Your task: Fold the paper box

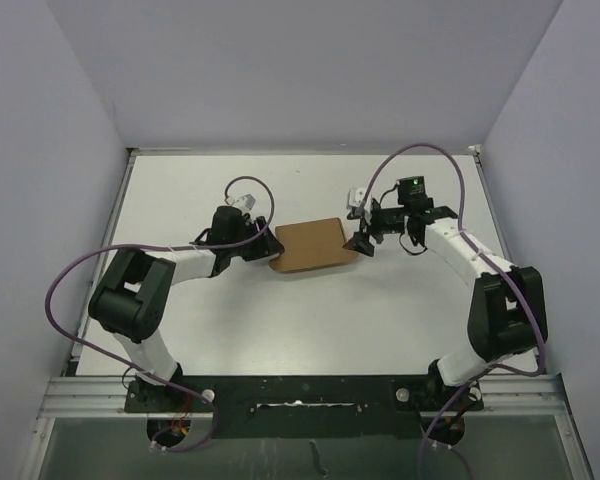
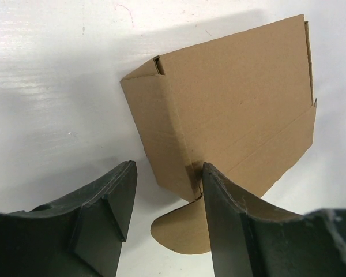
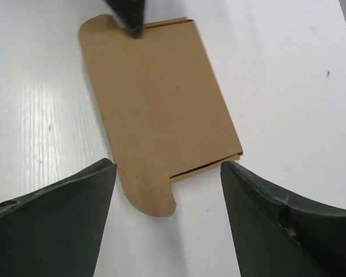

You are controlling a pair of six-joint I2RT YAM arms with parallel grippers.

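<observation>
The plain brown cardboard box (image 1: 310,246) is lying nearly folded mid-frame, its rounded tabs (image 3: 153,199) not yet tucked; the left pincer (image 2: 168,170) and right pincer (image 3: 167,167) are standing apart, gripping nothing.

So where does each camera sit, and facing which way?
Top external: overhead from behind, looking down; left arm and right arm show either side of the paper box.
Left wrist: on the left arm, facing the box's folded end past its fingers.
Right wrist: on the right arm, looking down on the box between its fingers.
All see the box.
</observation>
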